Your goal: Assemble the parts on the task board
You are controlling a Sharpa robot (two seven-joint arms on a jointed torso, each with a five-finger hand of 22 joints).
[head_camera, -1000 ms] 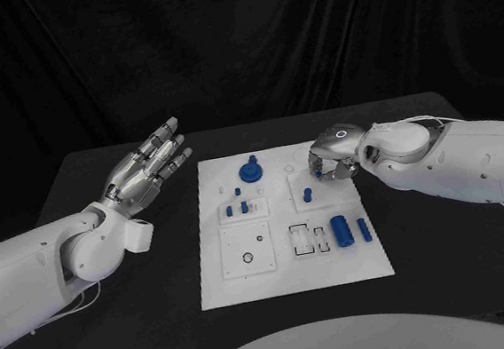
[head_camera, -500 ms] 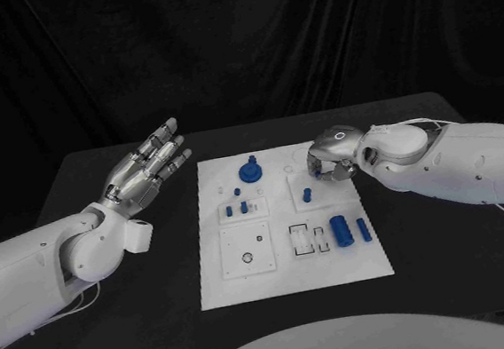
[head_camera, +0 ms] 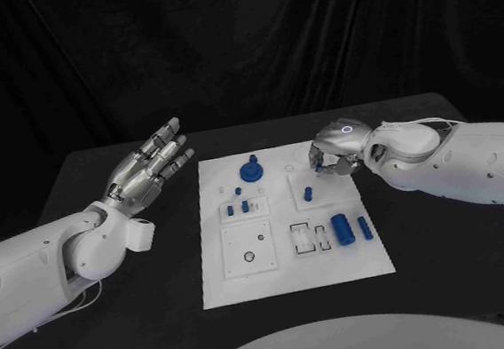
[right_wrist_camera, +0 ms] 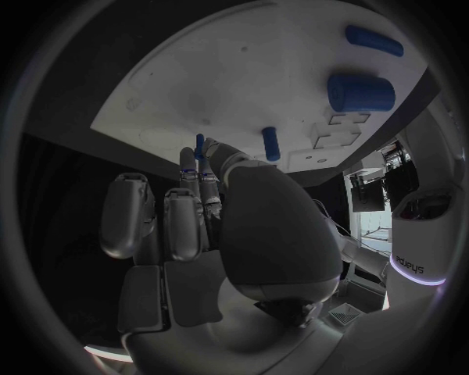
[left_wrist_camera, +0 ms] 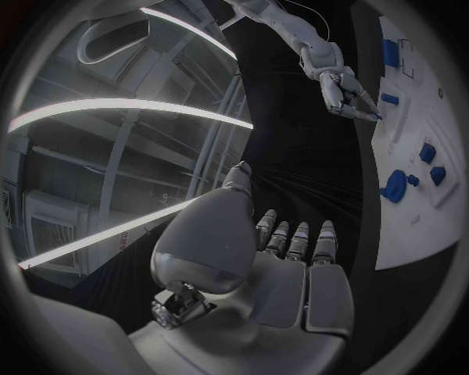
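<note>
Black matte table bears flat white task board.

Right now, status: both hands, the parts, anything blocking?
Left hand open, raised off the task board. Right hand over the board's far right, pinching a small blue part. Blue peg stands just beside it. Nothing blocking.

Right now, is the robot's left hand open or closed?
Open. The left hand is raised beside the task board, fingers straight and apart, holding nothing.
</note>
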